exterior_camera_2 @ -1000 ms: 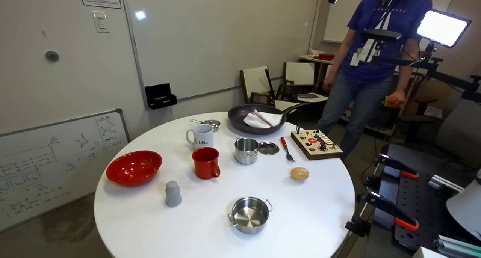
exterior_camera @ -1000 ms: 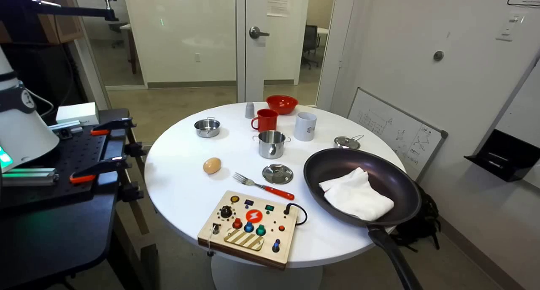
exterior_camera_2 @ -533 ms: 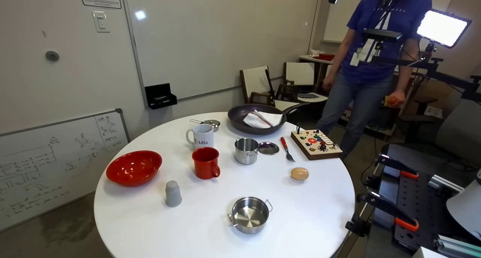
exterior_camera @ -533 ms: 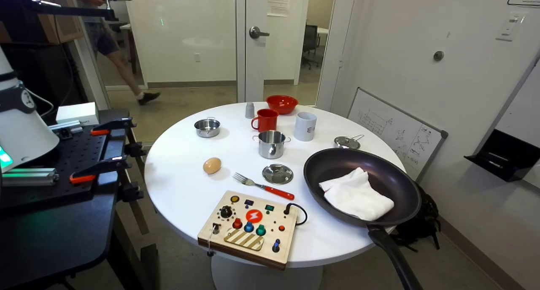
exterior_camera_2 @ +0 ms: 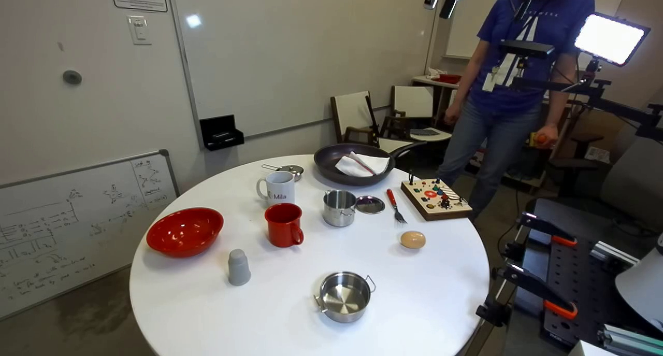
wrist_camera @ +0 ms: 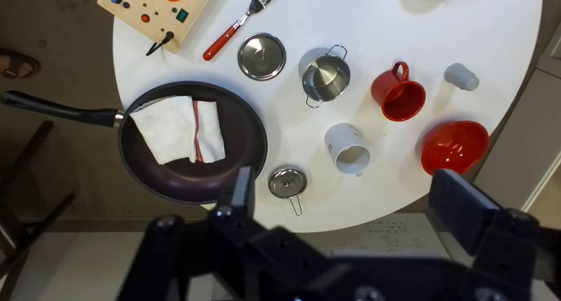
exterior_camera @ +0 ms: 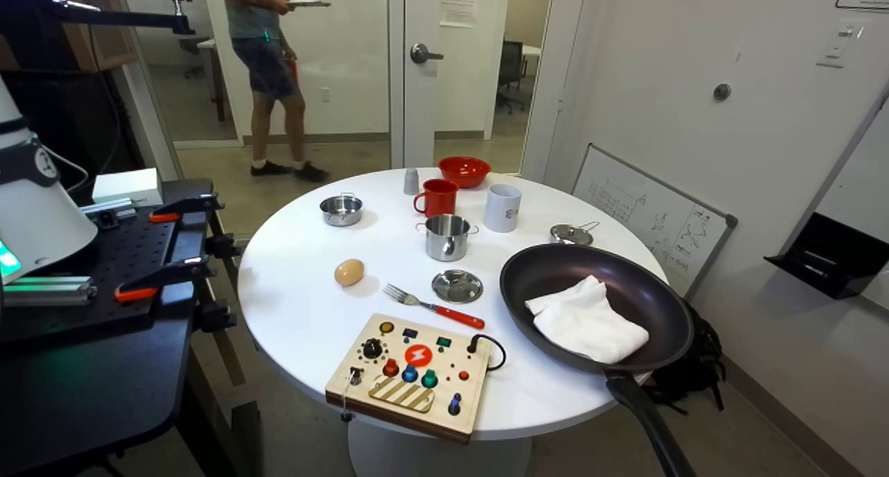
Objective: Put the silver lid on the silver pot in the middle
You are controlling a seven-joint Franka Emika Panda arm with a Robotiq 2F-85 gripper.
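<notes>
The silver lid point(exterior_camera: 457, 286), a flat shiny disc, lies on the white table in both exterior views point(exterior_camera_2: 370, 204) and the wrist view point(wrist_camera: 262, 56). The silver pot point(exterior_camera: 446, 239) stands upright and uncovered beside it, with two wire handles. It also shows in an exterior view point(exterior_camera_2: 340, 209) and the wrist view point(wrist_camera: 326, 77). The lid and pot are apart. My gripper point(wrist_camera: 349, 198) is wide open and empty, high above the table. Its fingertips point(exterior_camera_2: 439, 8) show at the top edge of an exterior view.
The black pan point(exterior_camera: 542, 275) with a white cloth and the fork point(exterior_camera: 455, 316) lie near the lid. The red mug point(exterior_camera: 439, 198) and white mug point(exterior_camera: 502, 207) stand near the pot. An egg point(exterior_camera: 349, 272), wooden panel box point(exterior_camera: 410, 373) and shallow silver pot point(exterior_camera: 342, 210) are also on the table.
My gripper has shifted slightly left and down at the top of an exterior view. A person walks by behind the glass. The objects on the table have not moved.
</notes>
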